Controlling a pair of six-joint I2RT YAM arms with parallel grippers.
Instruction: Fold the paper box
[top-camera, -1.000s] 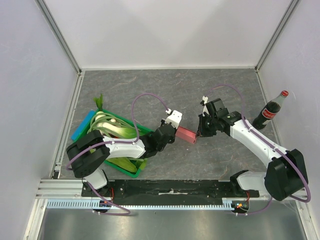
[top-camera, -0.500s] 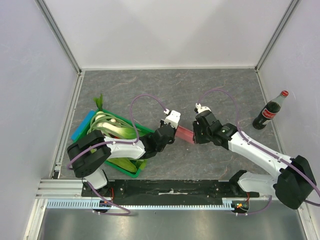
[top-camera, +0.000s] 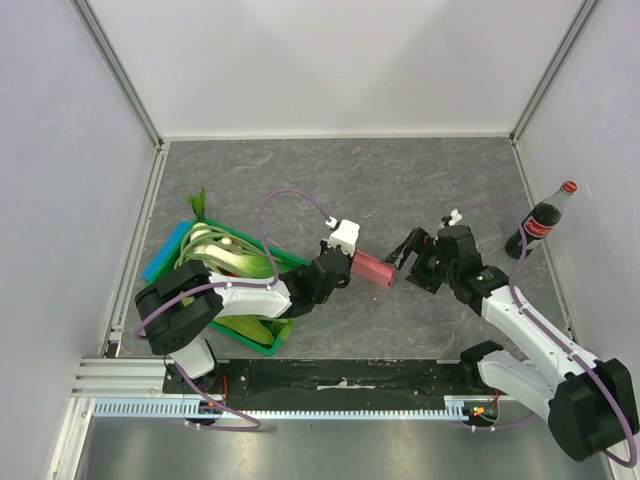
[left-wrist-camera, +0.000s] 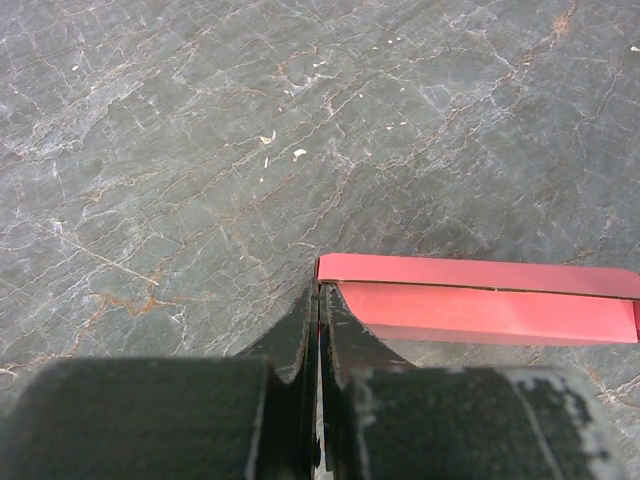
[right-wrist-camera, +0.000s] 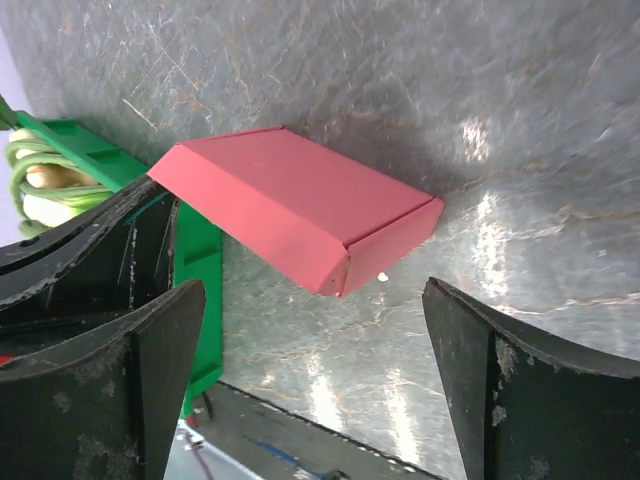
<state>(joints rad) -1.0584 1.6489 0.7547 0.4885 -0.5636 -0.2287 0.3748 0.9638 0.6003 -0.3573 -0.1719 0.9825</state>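
The paper box (top-camera: 373, 269) is a small pink closed card box near the middle of the table. My left gripper (top-camera: 349, 266) is shut on its left end, and the left wrist view shows the black jaws (left-wrist-camera: 319, 295) pressed together at the corner of the paper box (left-wrist-camera: 480, 300). My right gripper (top-camera: 412, 262) stands wide open just right of the box, not touching it. In the right wrist view the paper box (right-wrist-camera: 300, 215) lies ahead of the spread gripper (right-wrist-camera: 312, 290), its near corner between the fingertips (right-wrist-camera: 170, 320).
A green crate (top-camera: 262, 345) of leafy vegetables sits at the left under the left arm, with a blue item (top-camera: 165, 250) beside it. A cola bottle (top-camera: 540, 222) stands at the right wall. The crate's rim (right-wrist-camera: 90, 150) shows to the left of the box.
My right gripper has opened from shut, let go of the box's right end and turned. The left gripper and the box have stayed in place.
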